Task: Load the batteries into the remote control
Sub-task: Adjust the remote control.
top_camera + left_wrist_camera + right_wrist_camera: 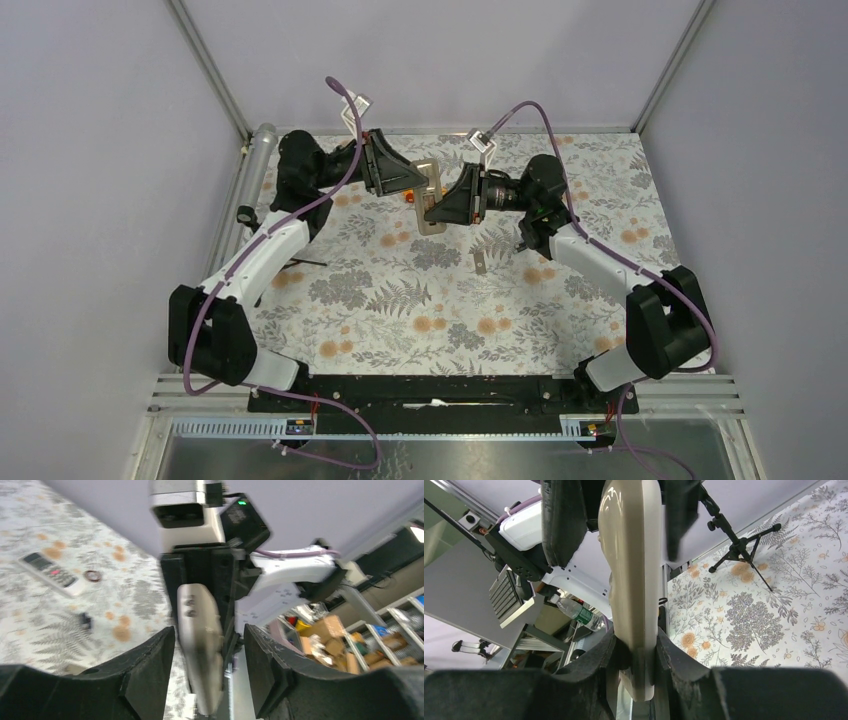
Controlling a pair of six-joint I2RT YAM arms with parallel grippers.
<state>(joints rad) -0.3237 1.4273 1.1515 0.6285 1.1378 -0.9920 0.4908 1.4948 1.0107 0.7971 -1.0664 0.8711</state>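
While your right hand was clamped on the lower end of the remote control, that slim handset stood lifted off the surface at the far middle, edge-on between the two arms. You should have judged it light and stiff, but its smooth, rounded plastic shell could twist or slip in so narrow a pinch. The flat faces near one end looked the sounder hold, since that left the back free for loading. Just beyond, your left hand straddled the upper end with its jaws apart and a gap showing beside the shell, so it seemed to carry none of the weight. The batteries I could not find in any view. Farther out, a white remote and a small ring lay flat on the surface, well apart from the handset, and a small black stand stood near one edge. The back wall rose close behind both hands, so any swing had to come back over the middle.
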